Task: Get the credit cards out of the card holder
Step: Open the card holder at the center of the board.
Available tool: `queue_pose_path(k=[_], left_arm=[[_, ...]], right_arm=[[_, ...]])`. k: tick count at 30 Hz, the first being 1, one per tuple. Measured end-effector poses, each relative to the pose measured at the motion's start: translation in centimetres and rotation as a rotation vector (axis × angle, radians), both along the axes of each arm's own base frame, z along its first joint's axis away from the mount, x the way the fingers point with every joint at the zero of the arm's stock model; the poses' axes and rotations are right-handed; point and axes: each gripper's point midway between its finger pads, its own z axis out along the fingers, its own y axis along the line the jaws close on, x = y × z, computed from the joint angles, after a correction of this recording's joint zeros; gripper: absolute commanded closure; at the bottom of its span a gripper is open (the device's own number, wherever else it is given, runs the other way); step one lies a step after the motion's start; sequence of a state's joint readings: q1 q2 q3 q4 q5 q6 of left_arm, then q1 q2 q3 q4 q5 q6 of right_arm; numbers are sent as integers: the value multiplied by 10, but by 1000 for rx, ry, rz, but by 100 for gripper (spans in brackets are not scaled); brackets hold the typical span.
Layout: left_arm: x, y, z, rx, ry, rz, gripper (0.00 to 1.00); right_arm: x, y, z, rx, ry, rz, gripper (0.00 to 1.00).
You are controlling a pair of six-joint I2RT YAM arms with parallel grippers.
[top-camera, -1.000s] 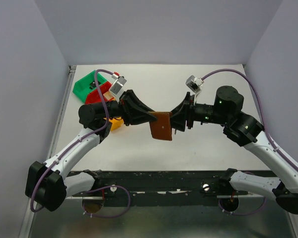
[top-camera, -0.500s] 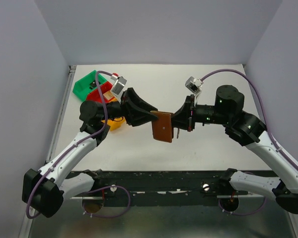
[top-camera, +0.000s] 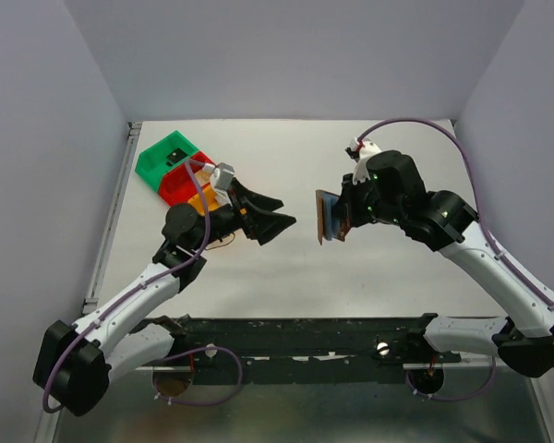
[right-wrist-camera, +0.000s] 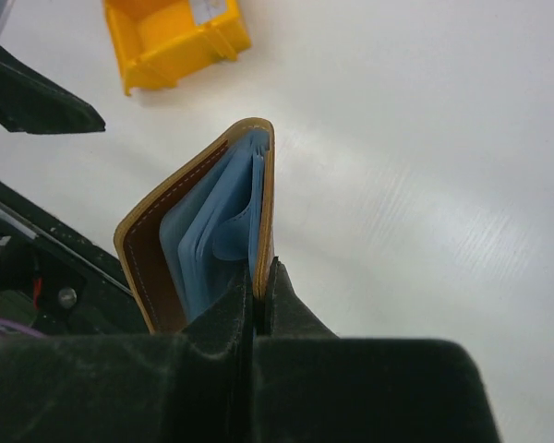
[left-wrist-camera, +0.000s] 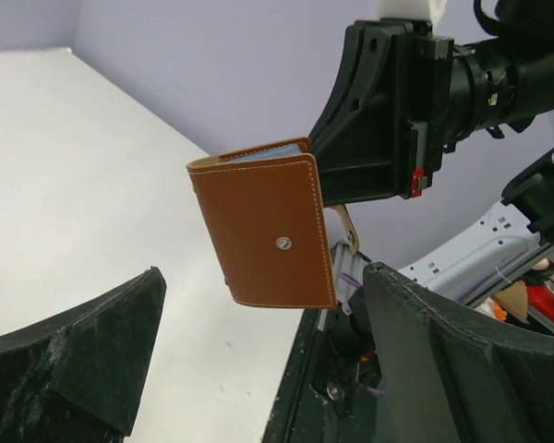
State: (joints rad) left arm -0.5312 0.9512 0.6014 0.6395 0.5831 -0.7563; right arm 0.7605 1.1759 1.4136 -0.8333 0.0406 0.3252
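Note:
The card holder (top-camera: 328,218), a brown leather wallet with blue inner pockets, hangs in the air above the table's middle. My right gripper (top-camera: 344,214) is shut on one of its flaps. In the right wrist view the card holder (right-wrist-camera: 198,231) gapes slightly and my right gripper (right-wrist-camera: 258,274) pinches its right-hand flap. The credit cards are hidden; only the blue pockets show. My left gripper (top-camera: 275,221) stands wide open a short way left of the card holder, holding nothing. From the left wrist, the closed brown face with its snap (left-wrist-camera: 266,231) lies beyond my left gripper (left-wrist-camera: 263,277).
Green (top-camera: 171,155), red (top-camera: 181,184) and yellow (top-camera: 203,199) bins sit in a row at the table's far left, behind the left arm. The yellow bin (right-wrist-camera: 174,37) shows beyond the card holder in the right wrist view. A black rail (top-camera: 295,334) runs along the near edge.
My left gripper has opened and let go of the card holder. My right gripper has shut on it and turned it edge-on, carrying it slightly right.

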Motion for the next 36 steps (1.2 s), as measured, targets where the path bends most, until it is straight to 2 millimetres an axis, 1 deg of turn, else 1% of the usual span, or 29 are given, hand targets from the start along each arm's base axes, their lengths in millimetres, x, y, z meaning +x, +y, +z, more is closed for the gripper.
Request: queue_pose_path(k=[3, 6, 11, 16, 20, 25, 29, 33, 35, 36], left_arm=[[-3, -20, -17, 31, 49, -46, 1], [-8, -33, -24, 45, 63, -76, 1], [-5, -50, -23, 58, 61, -101, 1], [-1, -62, -25, 79, 58, -103, 2], [1, -70, -27, 110, 53, -102, 10], [3, -71, -34, 140, 47, -82, 22], [5, -69, -40, 171, 42, -66, 27], [4, -64, -39, 185, 28, -49, 31], [2, -61, -34, 180, 10, -44, 38], [0, -58, -32, 175, 2, -42, 44]], right_arm=[[1, -5, -11, -45, 25, -34, 100], [0, -6, -13, -54, 27, -46, 100], [-2, -7, -16, -69, 34, -58, 100], [-2, -8, -19, -82, 40, -68, 100], [-4, -7, -21, -91, 48, -65, 100], [-4, -7, -22, -92, 50, -64, 100], [-4, -7, -21, -88, 50, -65, 100], [-6, -6, -19, -61, 43, -57, 100], [-9, -5, -18, -40, 36, -48, 100], [-11, -5, -17, -28, 32, -41, 100]])
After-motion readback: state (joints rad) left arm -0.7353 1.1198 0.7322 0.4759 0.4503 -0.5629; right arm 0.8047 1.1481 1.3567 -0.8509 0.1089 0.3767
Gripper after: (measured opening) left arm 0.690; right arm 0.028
